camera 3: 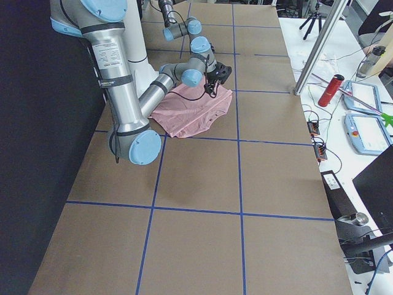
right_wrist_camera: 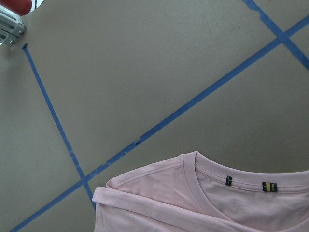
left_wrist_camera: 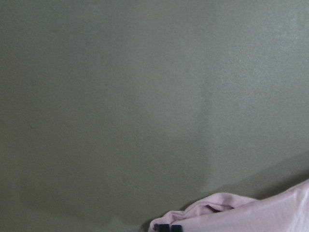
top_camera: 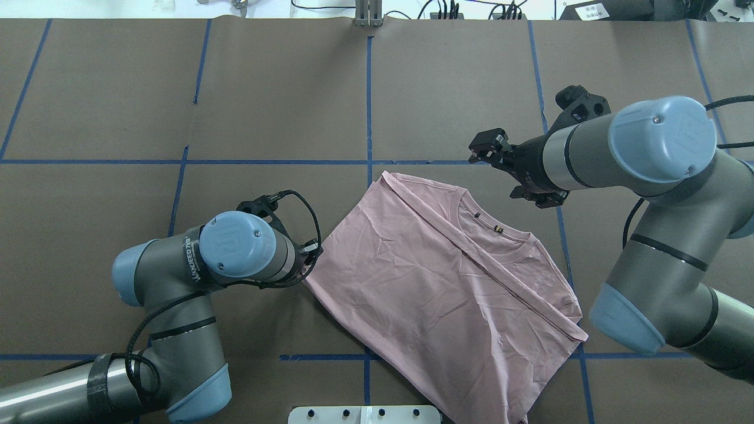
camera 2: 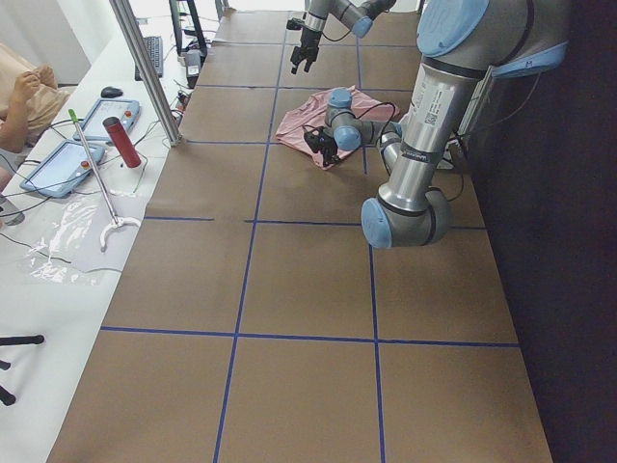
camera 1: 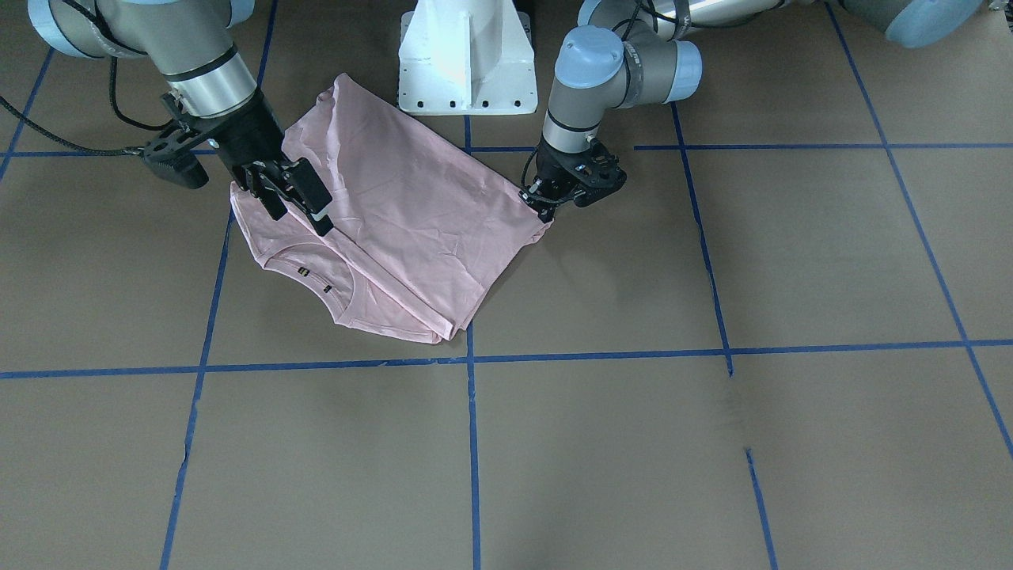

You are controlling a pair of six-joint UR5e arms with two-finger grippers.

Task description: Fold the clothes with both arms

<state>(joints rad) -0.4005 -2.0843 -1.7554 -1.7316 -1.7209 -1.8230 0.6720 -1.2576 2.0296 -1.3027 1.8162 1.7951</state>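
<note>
The pale pink T-shirt [camera 1: 411, 214] lies on the desk [camera 1: 633, 443] just before the white pedestal [camera 1: 465, 55], one side apparently already folded lengthwise (its collar [right_wrist_camera: 207, 183] faces away from the robot). The step in hand looks like gripping to turn the shirt on the desk. The left tool [camera 1: 544, 210] sits at a hem corner, pinched tight on bunched cloth. The right tool [camera 1: 299, 215] hovers over the shoulder end, spread wide, holding nothing. Next it should stay hovering while the left drags the shirt round.
</note>
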